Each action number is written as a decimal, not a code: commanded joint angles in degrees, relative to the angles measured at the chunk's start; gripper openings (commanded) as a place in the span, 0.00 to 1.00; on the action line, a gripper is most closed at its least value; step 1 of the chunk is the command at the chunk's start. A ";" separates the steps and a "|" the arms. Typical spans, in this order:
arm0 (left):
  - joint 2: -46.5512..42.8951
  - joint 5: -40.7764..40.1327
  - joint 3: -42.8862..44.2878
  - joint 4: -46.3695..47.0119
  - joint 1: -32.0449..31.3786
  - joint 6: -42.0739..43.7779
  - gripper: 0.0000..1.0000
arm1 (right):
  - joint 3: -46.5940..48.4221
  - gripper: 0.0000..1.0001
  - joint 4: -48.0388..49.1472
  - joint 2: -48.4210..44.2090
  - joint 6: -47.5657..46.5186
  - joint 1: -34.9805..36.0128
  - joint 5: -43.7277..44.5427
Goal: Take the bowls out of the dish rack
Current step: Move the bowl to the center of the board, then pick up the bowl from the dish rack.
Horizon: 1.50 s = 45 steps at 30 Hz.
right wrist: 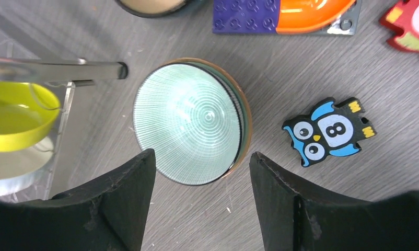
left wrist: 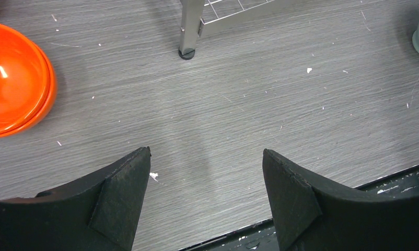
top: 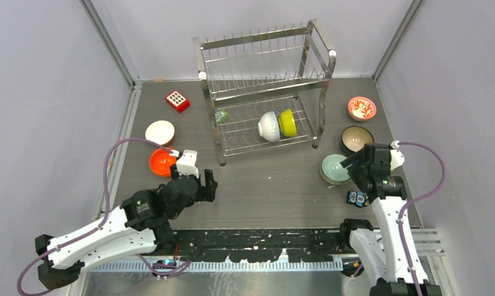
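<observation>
Top external: dish rack point(top: 263, 86), lower tier holding a white bowl point(top: 269, 126) and a lime bowl point(top: 287, 122). Left wrist: left gripper point(left wrist: 206, 152) spread, empty, near an orange bowl point(left wrist: 14, 78) on the table point(left wrist: 280, 104). Right wrist: right gripper point(right wrist: 201, 156) spread over a teal bowl point(right wrist: 189, 115), whose ribbed interior shows only here.

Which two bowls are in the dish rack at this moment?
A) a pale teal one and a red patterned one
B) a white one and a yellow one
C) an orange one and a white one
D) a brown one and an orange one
B: a white bowl and a yellow bowl stand on edge, side by side, on the lower shelf of the dish rack; its upper shelf holds no bowl.
</observation>
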 commanded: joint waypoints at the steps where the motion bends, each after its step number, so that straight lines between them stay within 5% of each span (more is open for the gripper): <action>1: 0.01 -0.26 0.32 1.70 -0.17 -0.22 0.80 | 8.57 0.70 -6.71 -3.15 -4.06 2.01 1.69; 7: 0.94 -0.66 0.32 1.85 -0.16 0.37 0.80 | 15.04 0.66 -2.58 -4.88 -9.67 15.05 0.24; 13: 1.36 -3.51 1.71 -0.44 -0.17 0.49 0.80 | 15.46 0.67 7.41 0.87 -12.94 36.47 10.10; 21: 0.48 -7.92 5.48 -7.02 -0.14 1.15 0.80 | 11.91 0.66 27.30 13.29 -17.78 47.43 19.09; 27: -2.09 -9.63 6.03 -8.01 -0.17 2.48 0.80 | 1.71 0.74 52.55 16.18 -21.64 48.09 23.09; 33: -4.05 -8.93 4.80 -6.67 -0.17 2.61 0.80 | 8.12 0.80 46.14 23.96 -16.45 40.38 4.28; 45: -4.55 -9.27 4.06 -6.05 -0.13 2.71 0.80 | 2.06 0.76 62.24 26.66 -11.48 34.16 -0.40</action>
